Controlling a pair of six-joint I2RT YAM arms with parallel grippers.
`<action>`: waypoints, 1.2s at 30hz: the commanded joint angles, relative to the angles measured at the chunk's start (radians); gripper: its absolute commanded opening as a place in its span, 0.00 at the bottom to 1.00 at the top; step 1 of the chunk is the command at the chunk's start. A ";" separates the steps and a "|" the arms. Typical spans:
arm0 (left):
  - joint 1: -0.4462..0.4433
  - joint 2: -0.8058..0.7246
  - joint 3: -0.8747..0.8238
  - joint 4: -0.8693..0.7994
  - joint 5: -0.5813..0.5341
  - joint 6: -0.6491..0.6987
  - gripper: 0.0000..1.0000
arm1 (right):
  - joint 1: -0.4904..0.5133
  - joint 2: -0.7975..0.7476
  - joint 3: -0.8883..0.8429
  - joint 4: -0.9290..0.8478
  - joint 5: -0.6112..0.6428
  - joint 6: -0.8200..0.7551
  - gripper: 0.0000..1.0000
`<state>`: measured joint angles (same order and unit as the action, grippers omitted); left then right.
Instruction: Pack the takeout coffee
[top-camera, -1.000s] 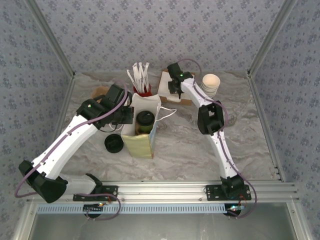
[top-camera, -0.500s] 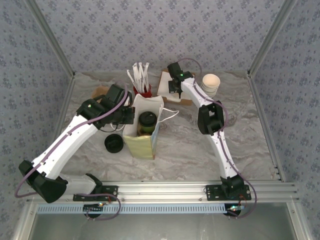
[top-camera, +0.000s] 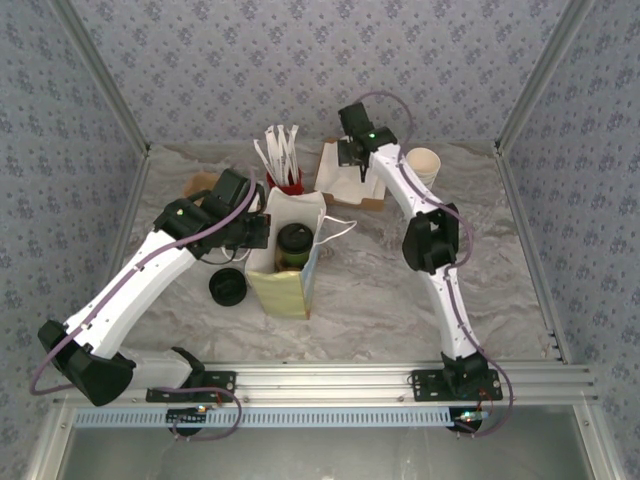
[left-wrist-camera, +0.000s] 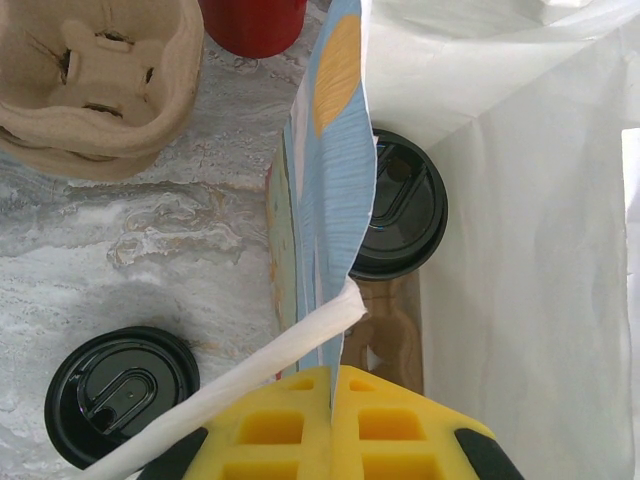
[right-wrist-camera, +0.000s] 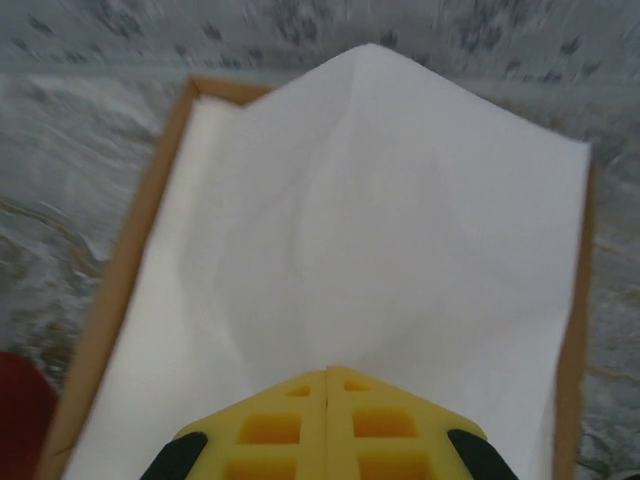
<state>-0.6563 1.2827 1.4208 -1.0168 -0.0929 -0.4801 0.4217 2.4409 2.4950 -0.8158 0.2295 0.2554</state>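
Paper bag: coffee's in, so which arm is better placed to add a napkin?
Probably right: the right pincer is shut on a white napkin over the napkin tray, while the left pincer pinches the paper bag by its rim, takeout coffee inside.

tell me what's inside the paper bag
The takeout coffee stands in the paper bag, black lid up. Brown cardboard lies beside it. The bag's walls hide the cup's base.

The coffee (top-camera: 291, 243) is olive with a black lid, the bag (top-camera: 283, 290) blue and yellow, the napkin (right-wrist-camera: 380, 250) white.
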 joint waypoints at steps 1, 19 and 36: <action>0.000 -0.004 -0.008 0.012 0.015 0.009 0.01 | 0.012 -0.099 0.048 -0.030 0.027 -0.035 0.00; 0.000 -0.005 -0.034 0.055 0.028 -0.020 0.01 | 0.064 -0.463 0.077 -0.062 -0.041 -0.101 0.00; 0.001 -0.012 0.083 0.036 0.024 0.007 0.46 | 0.069 -0.738 0.101 -0.039 -0.305 0.021 0.00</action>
<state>-0.6563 1.2831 1.4193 -0.9714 -0.0601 -0.4942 0.4850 1.7470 2.5649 -0.8665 0.0010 0.2291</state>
